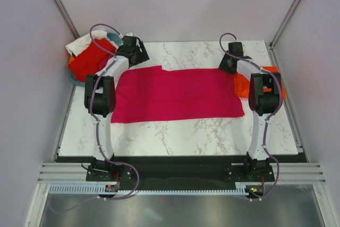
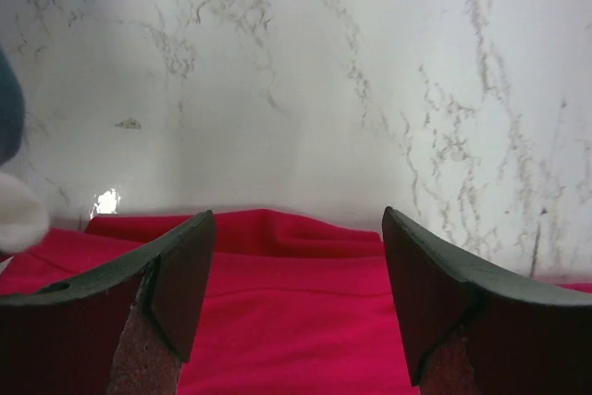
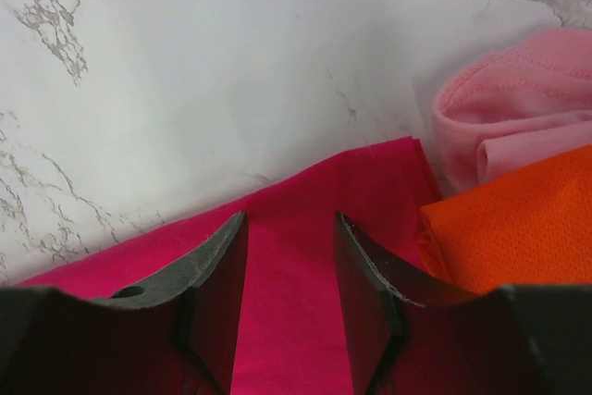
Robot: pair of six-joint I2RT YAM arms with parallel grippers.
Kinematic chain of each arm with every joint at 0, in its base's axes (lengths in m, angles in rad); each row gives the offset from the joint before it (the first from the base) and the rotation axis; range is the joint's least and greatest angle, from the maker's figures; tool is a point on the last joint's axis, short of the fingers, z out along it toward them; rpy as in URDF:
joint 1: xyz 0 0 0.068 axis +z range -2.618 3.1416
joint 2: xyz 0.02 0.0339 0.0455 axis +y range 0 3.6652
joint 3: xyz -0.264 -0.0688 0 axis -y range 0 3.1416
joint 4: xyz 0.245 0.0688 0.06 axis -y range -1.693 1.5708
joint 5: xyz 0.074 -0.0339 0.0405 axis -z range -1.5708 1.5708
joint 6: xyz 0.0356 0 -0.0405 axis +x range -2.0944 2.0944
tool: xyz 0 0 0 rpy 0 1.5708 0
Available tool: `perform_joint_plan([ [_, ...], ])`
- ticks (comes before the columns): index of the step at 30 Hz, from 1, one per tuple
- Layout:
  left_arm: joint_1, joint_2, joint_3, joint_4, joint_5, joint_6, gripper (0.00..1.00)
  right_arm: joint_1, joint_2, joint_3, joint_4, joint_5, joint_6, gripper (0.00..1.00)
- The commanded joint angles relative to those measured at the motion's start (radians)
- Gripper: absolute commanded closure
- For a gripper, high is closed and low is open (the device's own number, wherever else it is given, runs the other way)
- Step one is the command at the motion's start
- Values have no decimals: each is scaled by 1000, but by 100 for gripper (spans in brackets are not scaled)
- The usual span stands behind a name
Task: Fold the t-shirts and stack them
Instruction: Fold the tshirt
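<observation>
A magenta-pink t-shirt (image 1: 178,95) lies flat as a wide folded rectangle in the middle of the marble table (image 1: 175,131). My left gripper (image 1: 139,51) hovers over its far left corner, open. In the left wrist view the gripper (image 2: 298,215) has its jaws wide apart above the shirt's far edge (image 2: 287,321). My right gripper (image 1: 229,63) is over the far right corner. In the right wrist view the gripper (image 3: 289,216) is open, with the magenta cloth (image 3: 287,321) lying loose below the gap. A folded orange t-shirt (image 3: 518,219) lies just to the right.
A teal basket (image 1: 114,36) at the far left holds a red t-shirt (image 1: 87,61) and a white one (image 1: 79,43). A pale pink garment (image 3: 518,99) lies beyond the orange t-shirt (image 1: 241,84). Frame posts stand at both far corners of the table.
</observation>
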Motion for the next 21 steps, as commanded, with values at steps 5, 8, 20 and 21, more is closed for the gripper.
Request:
perform_joint_plan([
  [5,-1,67,97,-107,101,122,21,-8,-52,-11,22,14,-17,50],
  [8,-13,71,92,-109,142,180,20,-14,-52,-16,24,13,-14,47],
  [20,-24,93,76,-147,124,204,55,-23,-69,-25,25,14,-9,46],
  [21,-26,93,68,-147,124,208,53,-25,-70,-26,25,13,-9,46],
])
